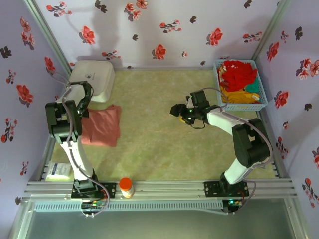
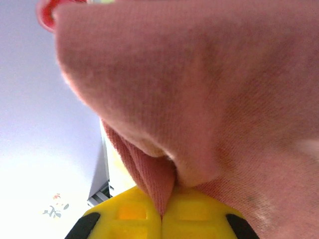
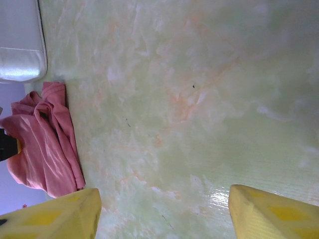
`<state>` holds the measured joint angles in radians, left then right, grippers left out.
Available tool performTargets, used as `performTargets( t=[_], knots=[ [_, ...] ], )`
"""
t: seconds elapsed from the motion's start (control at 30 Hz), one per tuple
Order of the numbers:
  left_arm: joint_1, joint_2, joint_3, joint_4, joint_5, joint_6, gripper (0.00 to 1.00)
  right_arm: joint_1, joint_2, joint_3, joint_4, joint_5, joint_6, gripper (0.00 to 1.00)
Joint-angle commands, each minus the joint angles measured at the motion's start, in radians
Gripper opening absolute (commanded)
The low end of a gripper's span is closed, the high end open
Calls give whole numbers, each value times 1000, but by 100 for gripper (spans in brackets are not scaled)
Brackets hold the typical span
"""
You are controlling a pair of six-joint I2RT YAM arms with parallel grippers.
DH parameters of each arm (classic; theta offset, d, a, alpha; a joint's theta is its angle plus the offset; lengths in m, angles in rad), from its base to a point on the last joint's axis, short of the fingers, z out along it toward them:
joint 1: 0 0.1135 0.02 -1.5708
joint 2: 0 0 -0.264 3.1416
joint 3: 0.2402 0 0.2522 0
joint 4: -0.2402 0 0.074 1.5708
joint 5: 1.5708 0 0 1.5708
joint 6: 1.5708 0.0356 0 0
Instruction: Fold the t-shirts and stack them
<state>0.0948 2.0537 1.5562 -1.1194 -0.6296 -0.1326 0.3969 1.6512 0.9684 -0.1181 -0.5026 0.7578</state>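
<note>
Loosely folded at the left of the worktop (image 1: pixel 164 154), the salmon-pink t-shirt (image 1: pixel 102 127) could fall open if lifted or dragged, I judge, since the left tool (image 2: pixel 162 221) is clamped on only a thin pinch of its cloth; the shirt bulges just above those closed fingers; the right tool (image 3: pixel 164 199) stands apart, empty, well to the shirt's right.

A salmon-pink t-shirt (image 1: pixel 102 125) is laid roughly folded on the left side of the table (image 1: pixel 159 144), with one fold pinched in the left gripper (image 2: pixel 162 209). A bright red t-shirt (image 1: pixel 238 73) is heaped, crumpled, over an orange-yellow one (image 1: pixel 238 94) and a teal one (image 1: pixel 254 87) in the light-blue basket (image 1: pixel 244 106) at the far right.
</note>
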Motion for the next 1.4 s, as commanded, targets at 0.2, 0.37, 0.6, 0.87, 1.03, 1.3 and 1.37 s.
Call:
performTargets(
  t=[0.2,0.37,0.6,0.87,1.03,1.3,1.37],
  knots=[
    [37,53,36,12,-73,7,0,-17,-16,-14,8,-34,-32,68],
    [47,38,54,-3,-73,-25,11,-21,-30,-19,0,-34,-40,69],
    [32,-32,62,-15,-18,-58,57,-20,-41,-20,-14,-30,-46,69],
    [-25,-160,0,3,227,-116,57,-21,-48,-10,-43,-18,-60,69],
    [-59,-223,-101,97,349,-164,57,-20,-53,-6,-85,14,-93,73],
    [-69,-163,-196,240,357,-200,57,-20,-77,-13,-157,91,-144,77],
    [-69,-134,-200,252,357,-205,57,-21,-87,-16,-175,117,-156,78]
  ],
)
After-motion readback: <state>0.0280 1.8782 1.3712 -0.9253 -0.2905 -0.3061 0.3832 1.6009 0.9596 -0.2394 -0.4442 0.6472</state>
